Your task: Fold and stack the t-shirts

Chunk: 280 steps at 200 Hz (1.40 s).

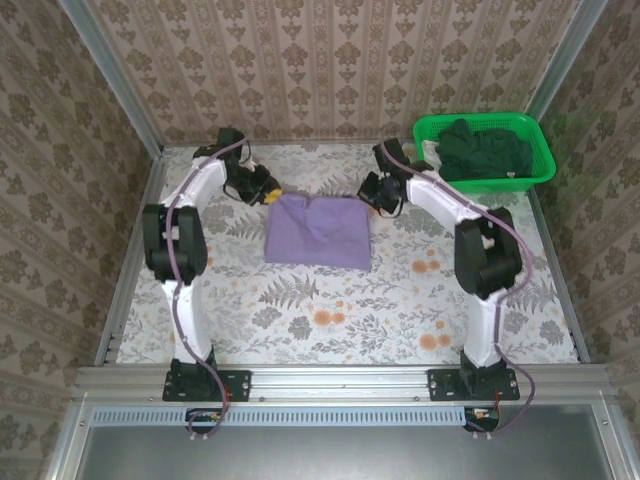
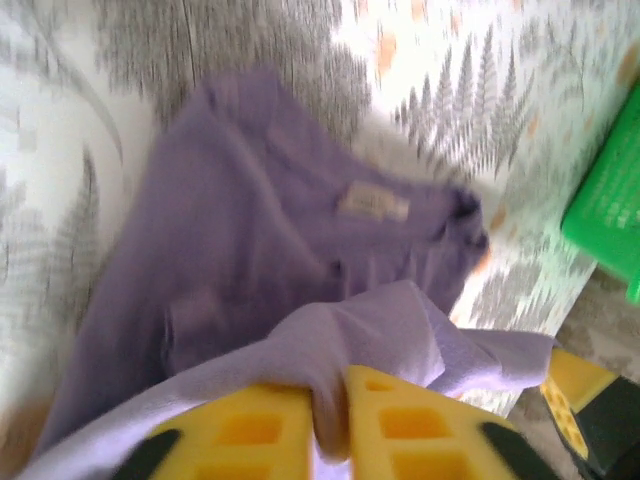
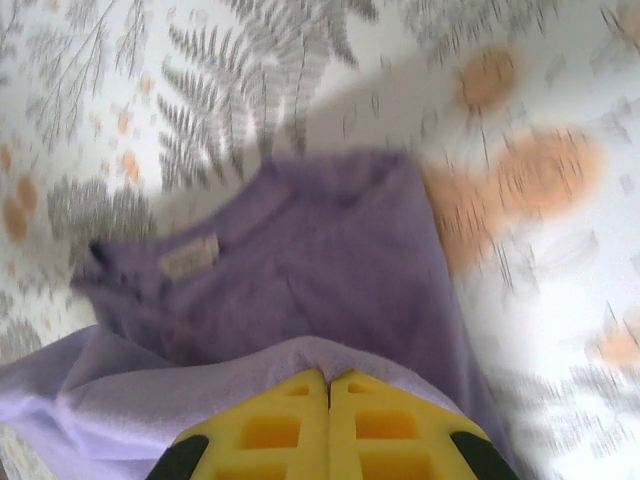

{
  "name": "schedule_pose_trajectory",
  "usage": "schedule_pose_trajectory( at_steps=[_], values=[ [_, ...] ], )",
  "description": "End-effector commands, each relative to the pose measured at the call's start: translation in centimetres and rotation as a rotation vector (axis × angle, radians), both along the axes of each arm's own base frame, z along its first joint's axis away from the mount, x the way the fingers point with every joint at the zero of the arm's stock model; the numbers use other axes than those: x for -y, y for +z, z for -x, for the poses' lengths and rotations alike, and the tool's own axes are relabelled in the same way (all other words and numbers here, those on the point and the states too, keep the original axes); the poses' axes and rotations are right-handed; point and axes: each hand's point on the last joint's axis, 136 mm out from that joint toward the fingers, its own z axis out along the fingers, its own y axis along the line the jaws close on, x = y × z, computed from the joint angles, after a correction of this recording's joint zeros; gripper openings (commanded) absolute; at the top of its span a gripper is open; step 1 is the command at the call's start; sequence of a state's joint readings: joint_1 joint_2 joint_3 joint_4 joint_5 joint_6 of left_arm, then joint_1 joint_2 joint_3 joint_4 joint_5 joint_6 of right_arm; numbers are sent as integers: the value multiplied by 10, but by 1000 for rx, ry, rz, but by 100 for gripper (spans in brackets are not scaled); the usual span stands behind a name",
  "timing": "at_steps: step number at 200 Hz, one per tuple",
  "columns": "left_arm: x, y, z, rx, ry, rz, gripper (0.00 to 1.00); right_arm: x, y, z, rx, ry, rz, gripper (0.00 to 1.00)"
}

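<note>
Floral-patterned table bore a folded purple shirt just 12 o'clock of centre, its 10 o'clock corner pinched in the nearly closed left gripper and its 2 o'clock corner in the closed right gripper, while dark green shirts lay in a green basket at 2 o'clock.

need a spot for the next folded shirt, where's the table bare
Bare: the near table strip between the purple t-shirt and the arm bases. Crowded: the far side, where the left end effector and right end effector pinch that shirt, and around the green basket.
</note>
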State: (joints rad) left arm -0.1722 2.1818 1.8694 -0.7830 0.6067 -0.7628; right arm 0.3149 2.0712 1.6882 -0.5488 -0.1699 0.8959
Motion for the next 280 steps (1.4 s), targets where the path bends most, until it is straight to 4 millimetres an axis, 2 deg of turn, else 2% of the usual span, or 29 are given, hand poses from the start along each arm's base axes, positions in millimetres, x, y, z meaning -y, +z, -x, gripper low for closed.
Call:
schedule_pose_trajectory(
  at_steps=[1, 5, 14, 20, 26, 42, 60, 82, 83, 84, 85, 105, 132, 154, 163, 192, 219, 233, 252, 277, 280],
  values=[
    [-18, -13, -49, 6, 122, 16, 42, 9, -14, -34, -52, -52, -20, 34],
    [-21, -15, -56, 16, 141, 17, 43, 9, -14, -40, -58, -54, -20, 42],
    [-24, -17, -67, 22, 174, 33, 47, 8, -11, -49, -74, -49, -21, 54],
    [-27, -15, -69, 15, 198, 36, 58, 9, -5, -53, -76, -37, -15, 62],
    [-29, -9, -71, 39, 206, 37, 66, 9, 3, -56, -65, -15, -5, 65],
    [-32, 19, -71, 137, 187, -7, 72, 13, 21, -54, -30, 19, 28, 65],
    [-35, 46, -57, 164, 161, -42, 74, 11, 35, -36, -2, 69, 32, 62],
    [-26, 67, -27, 191, 121, -59, 72, -7, 38, 6, 29, 149, -22, 56],
    [-25, 67, -25, 194, 119, -59, 72, -8, 43, 6, 39, 149, -29, 56],
    [-24, 68, -24, 196, 116, -58, 72, -8, 38, 10, 27, 152, -28, 56],
    [-23, 69, -22, 197, 113, -58, 71, -10, 43, 10, 40, 153, -35, 54],
    [1, 69, 9, 205, 42, -39, 58, -30, 32, 52, 35, 216, -89, 44],
    [42, 42, 55, 159, -103, -32, 41, -54, 5, 91, 14, 278, -122, 32],
    [65, 6, 85, 97, -199, -58, 31, -64, -22, 103, -10, 269, -143, 26],
    [69, -9, 93, 79, -224, -75, 30, -65, -35, 105, -21, 256, -142, 23],
    [57, -62, 106, 21, -256, -184, 27, -65, -79, 115, -92, 260, -101, 20],
    [42, -93, 128, -30, -297, -250, 26, -56, -104, 133, -147, 260, -62, 18],
    [36, -101, 146, -56, -312, -262, 26, -55, -107, 149, -148, 278, -59, 17],
    [30, -103, 176, -83, -329, -262, 27, -53, -110, 182, -155, 316, -50, 17],
    [17, -103, 227, -140, -353, -273, 29, -49, -114, 234, -171, 375, -30, 17],
    [20, -103, 238, -146, -375, -278, 29, -48, -114, 240, -172, 381, -25, 18]
  ],
)
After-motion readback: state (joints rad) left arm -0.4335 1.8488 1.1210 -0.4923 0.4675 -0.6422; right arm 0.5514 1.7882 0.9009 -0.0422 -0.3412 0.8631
